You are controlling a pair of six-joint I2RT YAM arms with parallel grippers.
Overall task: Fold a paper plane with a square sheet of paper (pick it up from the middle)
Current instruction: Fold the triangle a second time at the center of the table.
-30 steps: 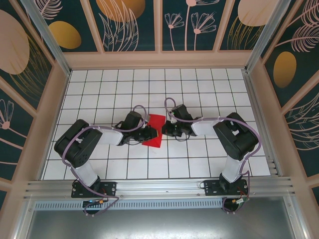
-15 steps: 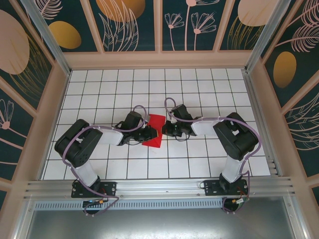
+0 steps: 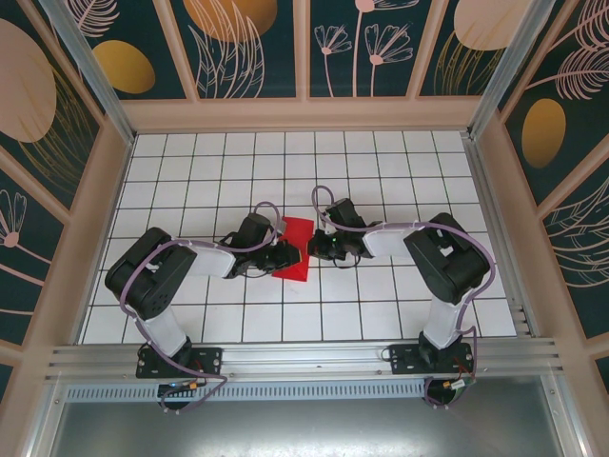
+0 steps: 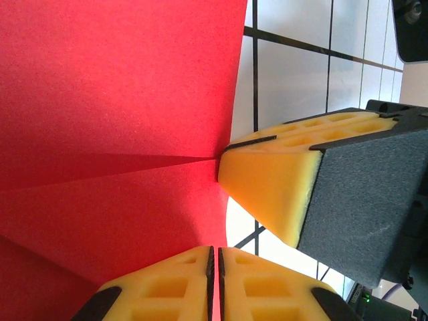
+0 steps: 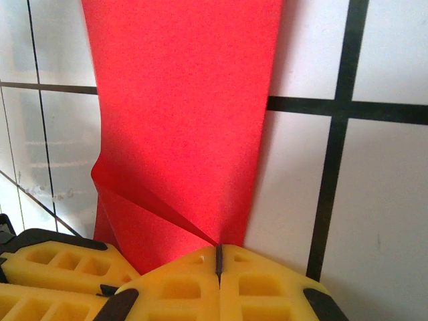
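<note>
The square sheet of paper (image 3: 296,249) is bright red and folded into a narrower strip, lying on the gridded table between the two arms. My left gripper (image 3: 289,255) is slightly open at its left side; in the left wrist view the yellow fingertips (image 4: 214,279) are at the red paper (image 4: 120,100) near a crease. My right gripper (image 3: 313,248) is shut on the opposite edge. In the right wrist view its closed tips (image 5: 219,258) grip the paper (image 5: 187,100) where a diagonal crease ends. The right gripper's yellow finger (image 4: 274,180) touches the paper edge.
The white gridded table (image 3: 381,162) stretches out behind and beside the paper. Wooden-framed patterned walls (image 3: 304,48) enclose it on three sides. The left gripper's fingers (image 5: 47,267) sit close beside the right gripper's tips.
The right gripper and forearm have edged slightly left toward the paper. The left arm and the paper look unchanged.
</note>
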